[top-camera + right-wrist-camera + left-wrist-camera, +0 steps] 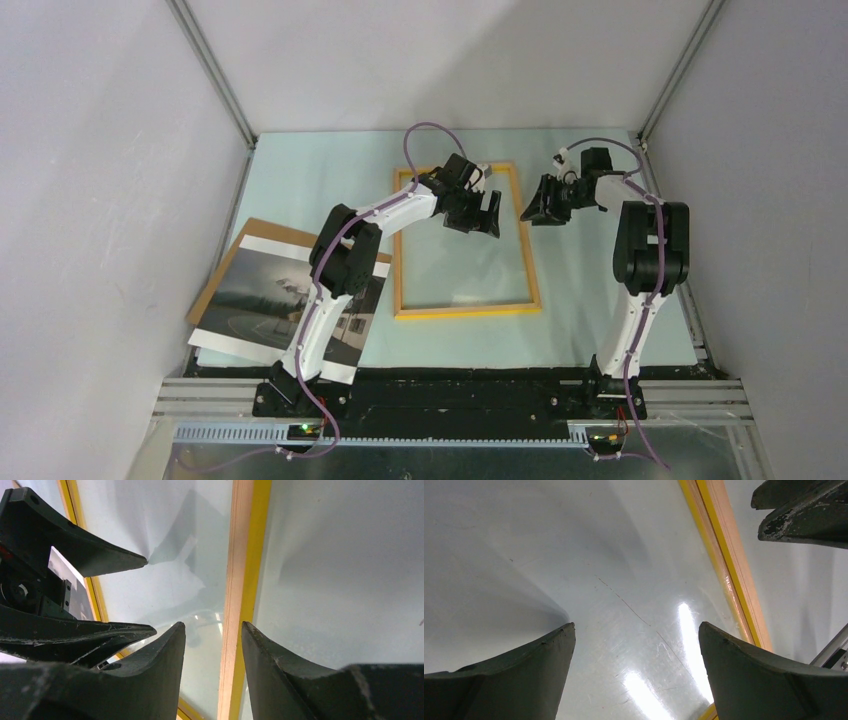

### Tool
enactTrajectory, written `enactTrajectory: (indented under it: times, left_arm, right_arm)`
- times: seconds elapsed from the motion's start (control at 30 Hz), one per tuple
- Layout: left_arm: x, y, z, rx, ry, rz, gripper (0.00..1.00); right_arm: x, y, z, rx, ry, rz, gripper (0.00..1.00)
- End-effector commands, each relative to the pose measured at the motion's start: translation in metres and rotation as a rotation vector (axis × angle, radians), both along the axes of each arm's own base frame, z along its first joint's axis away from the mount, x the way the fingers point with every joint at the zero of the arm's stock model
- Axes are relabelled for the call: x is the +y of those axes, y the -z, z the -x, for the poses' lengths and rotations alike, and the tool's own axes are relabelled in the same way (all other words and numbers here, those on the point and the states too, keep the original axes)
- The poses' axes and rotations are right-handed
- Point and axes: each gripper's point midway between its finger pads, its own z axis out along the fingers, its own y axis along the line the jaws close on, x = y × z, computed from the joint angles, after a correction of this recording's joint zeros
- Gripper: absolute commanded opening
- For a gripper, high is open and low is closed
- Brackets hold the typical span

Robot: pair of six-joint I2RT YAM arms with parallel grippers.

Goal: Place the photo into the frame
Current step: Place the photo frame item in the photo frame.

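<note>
At the lower left of the top view, the photo (250,300) lies flat on the brown backing board (258,234), whose far corner sticks out beyond it. The left arm's lower links cross over the print's right side. The print lies wholly outside the frame (466,309), just left of it, on the pale table (600,290).

The frame lies flat in the middle of the view, its long sides running up the picture (the table colour shows through its pane).

Further up, the left gripper (478,214) hangs over the upper part of the pane, inside the frame's right rail. Its 2 jaws are spread wide, with only bare pane between them in its own wrist view, and they pinch nothing.

The right gripper (541,204) sits at about the same height in the picture, just right of that rail, pointing toward the left gripper. Its 2 jaws stand partly apart. In its wrist view the yellow and wood rail runs behind the gap between the fingers (165,650), and nothing is clamped between them. Whether the tips touch the table, the pictures do not show.
</note>
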Motion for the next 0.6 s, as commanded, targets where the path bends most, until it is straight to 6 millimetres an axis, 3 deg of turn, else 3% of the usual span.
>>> enactTrajectory:
  times: [0.0, 0.3, 0.53, 0.57]
  left_arm:
    - [0.002, -0.009, 0.006, 0.002, 0.002, -0.002, 0.99]
    - [-0.001, -0.026, 0.005, -0.017, 0.014, 0.028, 1.00]
    - [-0.010, -0.071, 0.004, -0.064, 0.036, 0.107, 1.00]
    - [-0.010, -0.076, 0.005, -0.069, 0.042, 0.117, 1.00]
  right_arm:
    - [-0.006, -0.022, -0.003, -0.090, -0.012, 0.055, 0.50]
    - [-0.007, -0.023, 0.002, -0.114, -0.043, 0.093, 0.50]
    - [-0.013, -0.013, 0.013, -0.116, -0.074, 0.202, 0.50]
    - [-0.007, -0.011, 0.016, -0.118, -0.095, 0.213, 0.50]
